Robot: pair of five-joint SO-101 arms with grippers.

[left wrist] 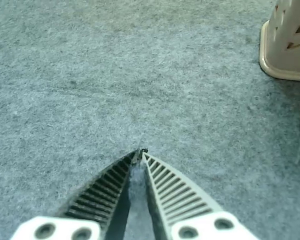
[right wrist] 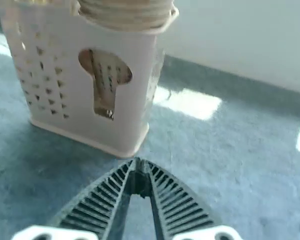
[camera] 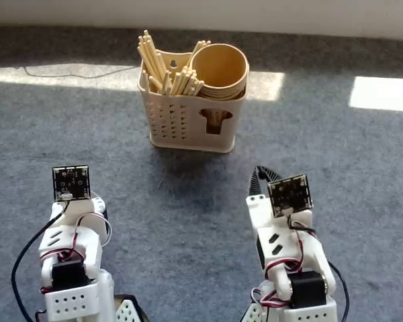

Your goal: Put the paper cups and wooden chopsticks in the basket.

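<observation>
Grey felt carpet (camera: 188,215) — a cream perforated basket (camera: 174,124) stands upright on it near the far wall, a thin cable (camera: 60,70) running up to its left side.

My left arm (camera: 70,251) and right arm (camera: 290,258) sit drawn back, side by side. My left gripper (left wrist: 140,153) is closed tip to tip; my right gripper (right wrist: 138,164) is closed too.

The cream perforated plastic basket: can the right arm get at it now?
Probably yes: the shut right gripper points at the cream perforated basket, with only bare grey carpet between them.
</observation>
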